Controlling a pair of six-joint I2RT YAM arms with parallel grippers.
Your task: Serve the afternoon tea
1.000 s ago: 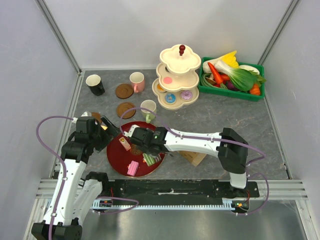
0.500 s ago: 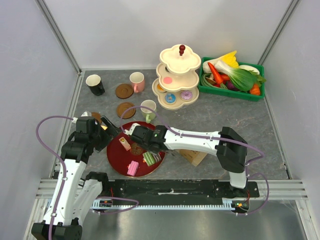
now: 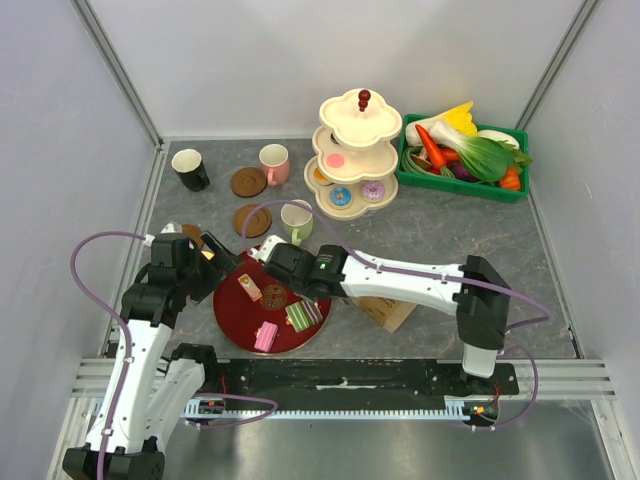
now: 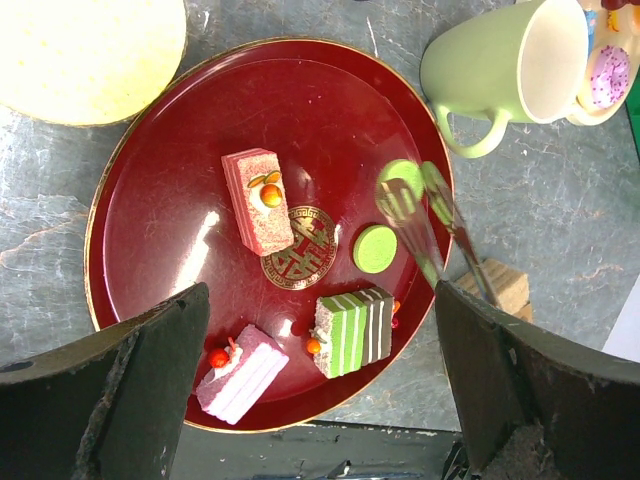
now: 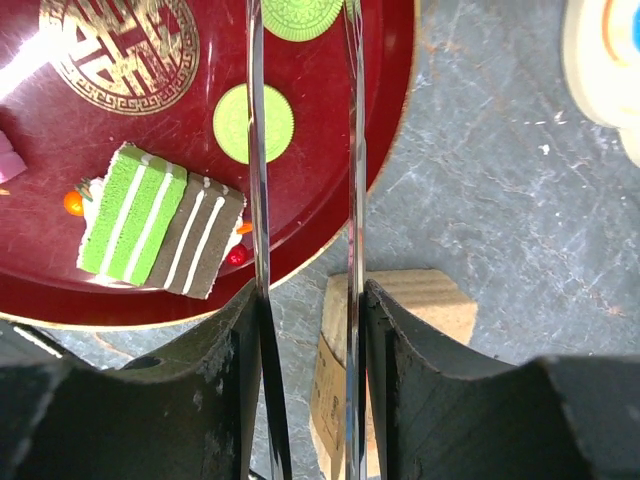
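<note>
**Red plate** (image 3: 232,310): near edge of the table, between the two arms. It carries a pink cake slice (image 4: 257,200) with an orange topping, a second pink slice (image 4: 240,365), a striped green slice (image 5: 160,235) and two loose green macarons (image 4: 375,248) beside the gold emblem.

**Right gripper** (image 4: 415,192): its thin fingers are apart above a green macaron (image 5: 303,16), over the plate's right part. Only the wrist views show this; in the top view the arm covers it. The macaron still lies on the plate.

**Left gripper** (image 3: 217,258): at the plate's left rim. Its own camera shows the jaws wide apart, holding nothing.

**Pale-green mug** (image 4: 505,65): just beyond the plate.

**Tan block** (image 5: 395,310): just off the plate's right rim.

**Top view only:**
- black mug (image 3: 190,168)
- pink mug (image 3: 273,163)
- three coasters (image 3: 248,181)
- tiered stand (image 3: 360,112) bearing donuts (image 3: 340,196)
- green crate (image 3: 460,185) of toy vegetables at far right
</note>
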